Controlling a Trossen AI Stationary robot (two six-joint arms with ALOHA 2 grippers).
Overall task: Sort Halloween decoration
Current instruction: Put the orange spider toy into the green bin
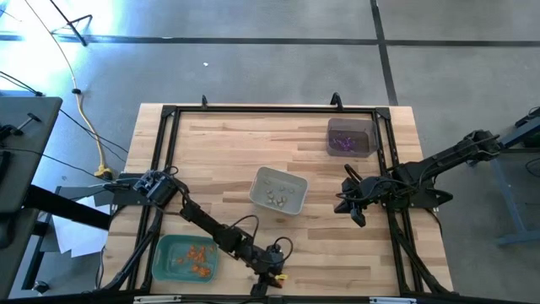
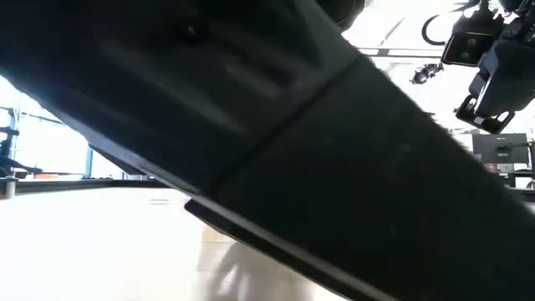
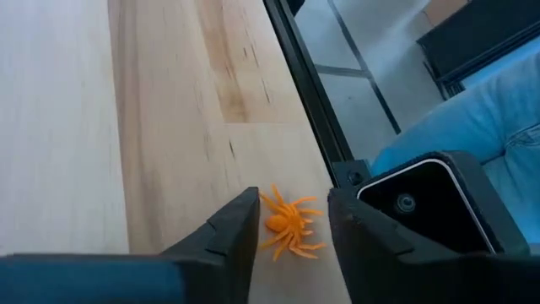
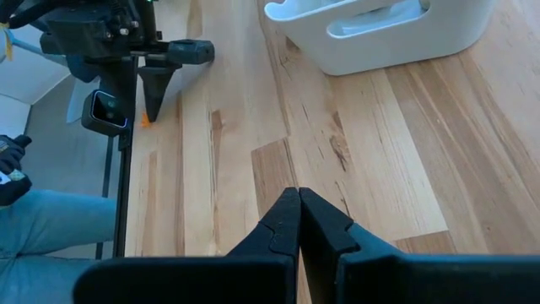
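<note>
Orange plastic spider (image 3: pixel 289 226) lies on wooden worktop (image 3: pixel 126 127) between left pincer (image 3: pixel 293 228) fingers, open, untouched | right pincer (image 4: pixel 299 221) closed, empty, well apart.

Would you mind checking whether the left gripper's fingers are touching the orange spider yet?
Apart. The left wrist view shows the orange spider lying on bare wood between the left gripper's open fingers.
</note>
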